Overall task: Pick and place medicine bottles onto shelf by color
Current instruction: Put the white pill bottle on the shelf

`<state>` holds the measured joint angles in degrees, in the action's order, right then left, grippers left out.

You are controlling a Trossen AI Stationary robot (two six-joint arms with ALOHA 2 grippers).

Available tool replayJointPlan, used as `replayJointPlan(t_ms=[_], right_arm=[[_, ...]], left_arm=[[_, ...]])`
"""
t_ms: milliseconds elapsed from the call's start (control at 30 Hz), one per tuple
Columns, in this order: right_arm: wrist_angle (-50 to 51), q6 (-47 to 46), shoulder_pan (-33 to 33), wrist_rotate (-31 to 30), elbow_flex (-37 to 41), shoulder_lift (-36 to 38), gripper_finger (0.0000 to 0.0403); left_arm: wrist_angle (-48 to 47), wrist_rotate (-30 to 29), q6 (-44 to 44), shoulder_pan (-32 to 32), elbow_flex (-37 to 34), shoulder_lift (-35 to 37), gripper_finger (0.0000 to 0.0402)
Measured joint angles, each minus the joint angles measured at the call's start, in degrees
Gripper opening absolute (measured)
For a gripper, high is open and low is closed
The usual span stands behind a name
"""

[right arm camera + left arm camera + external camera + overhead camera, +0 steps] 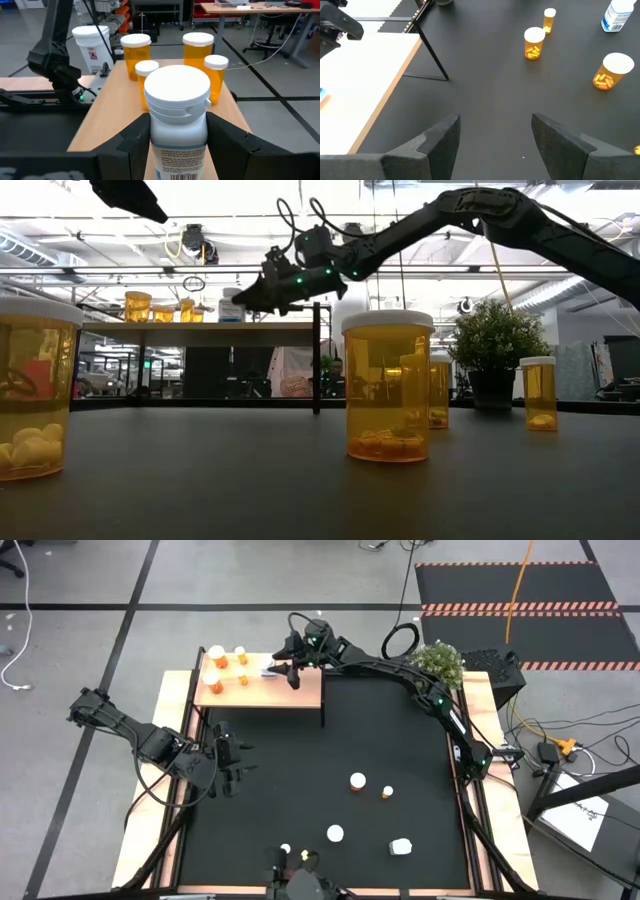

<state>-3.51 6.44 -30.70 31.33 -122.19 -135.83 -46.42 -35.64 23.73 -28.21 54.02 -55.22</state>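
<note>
A white medicine bottle (pixel 178 120) with a bluish label sits pinched between my right gripper's (pixel 281 667) fingers, held upright over the light-wood shelf (pixel 300 692) at the far left of the surface (pixel 300 790). I carry it there because the four orange bottles (pixel 217 656) already stand grouped at the shelf's left end, and the bare right stretch looks like the place for the white ones, kept apart by color. In the right wrist view the orange group stands just beyond the held bottle, so I judge the drop spot must stay clear of them to avoid a knock.

My left gripper (pixel 232 762) waits high over the black mat near the shelf's black leg (pixel 432 55), its fingers (pixel 440 145) spread and holding nothing, out of the right arm's way.

Still to be sorted on the mat: two orange bottles (pixel 357 781) in the middle right, another white-capped bottle (pixel 335 833) nearer, and one white bottle (pixel 401 846) standing near the right. A small potted plant (pixel 438 660) stands at the far right edge.
</note>
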Motion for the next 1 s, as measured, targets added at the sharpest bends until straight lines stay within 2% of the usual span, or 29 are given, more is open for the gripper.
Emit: replayJointPlan(t_ms=[300,733,833,1000], right_arm=[[0.55,0.6,0.07,0.24,0.29,0.0,0.017],[2.79,0.35,0.04,0.24,0.29,0.12,0.0229],[4.19,-0.34,0.04,0.22,0.32,1.32,0.0246],[10.35,-0.11,0.07,-0.83,0.3,6.37,0.028]], left_arm=[[-0.01,0.0,0.02,-0.01,-0.01,0.0,0.0244],[-0.01,-0.07,0.22,-0.01,-0.02,0.0,0.0244],[0.16,-2.33,0.46,-0.02,-0.02,0.0,0.0243],[6.39,-11.15,-2.74,1.56,-0.02,0.0,0.0243]])
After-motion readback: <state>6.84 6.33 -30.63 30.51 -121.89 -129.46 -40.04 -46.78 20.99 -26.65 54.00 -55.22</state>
